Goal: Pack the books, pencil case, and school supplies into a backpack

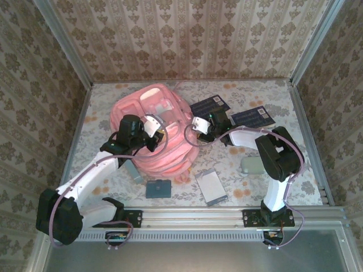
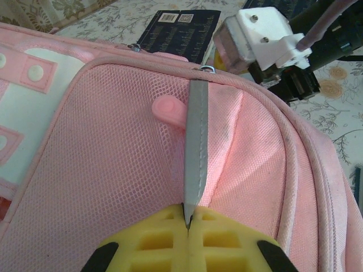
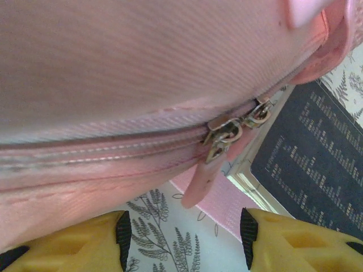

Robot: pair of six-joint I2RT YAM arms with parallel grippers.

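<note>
Pink backpack on the table, a hand on each side of it.

Table [image 1: 102,107], floral top, carries everything. Backpack [image 1: 164,122] lies left of centre toward the far side, by far the biggest item. One navy book [image 1: 210,106] sits just beside the pack's right edge. A second navy book [image 1: 253,117] lies further right, apart from it. Toward the near edge, a teal rectangle [image 1: 159,188] and a silver-framed pale rectangle [image 1: 210,186] lie flat, apart from each other and outside the pack. Left hand [image 2: 187,224] is clenched on a grey strap [image 2: 195,141] that runs up the mesh panel to a metal ring. Right hand [image 3: 184,238] is released, pads wide apart, at the pack's right side. Zip pulls [image 3: 232,133] sit just above the gap, ungripped.
</note>
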